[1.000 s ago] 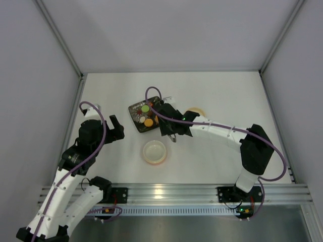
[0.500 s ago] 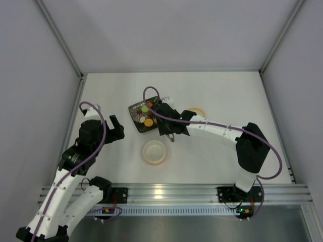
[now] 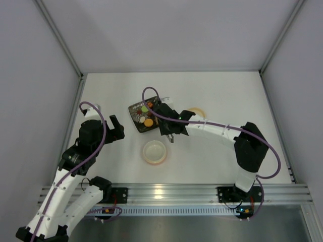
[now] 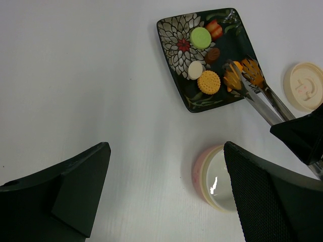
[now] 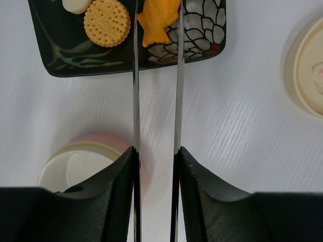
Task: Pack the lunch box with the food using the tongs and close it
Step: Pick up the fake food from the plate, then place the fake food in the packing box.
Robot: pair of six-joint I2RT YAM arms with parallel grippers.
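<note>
White tabletop [image 3: 212, 91], grey walls around. All the food [image 4: 201, 38] sits on the black plate [image 4: 174, 50]. The lunch box [image 3: 154, 152] is open and empty on the near side of it, lid [image 4: 304, 85] just right of the plate.

We have the right claw [image 5: 155, 166] clamped on the tongs [image 5: 135, 101] partway down their arms. The arm stretches left across the tabletop, tong tips flanking the orange fish [image 5: 157, 20] at the plate's near edge. We can't tell if they touch it.

We judge the pieces light, rigid and slick, so pinch the fish gently across its width or it squirts out.

The left claw [image 4: 166, 186] hangs wide, holding nothing, left of the plate.
</note>
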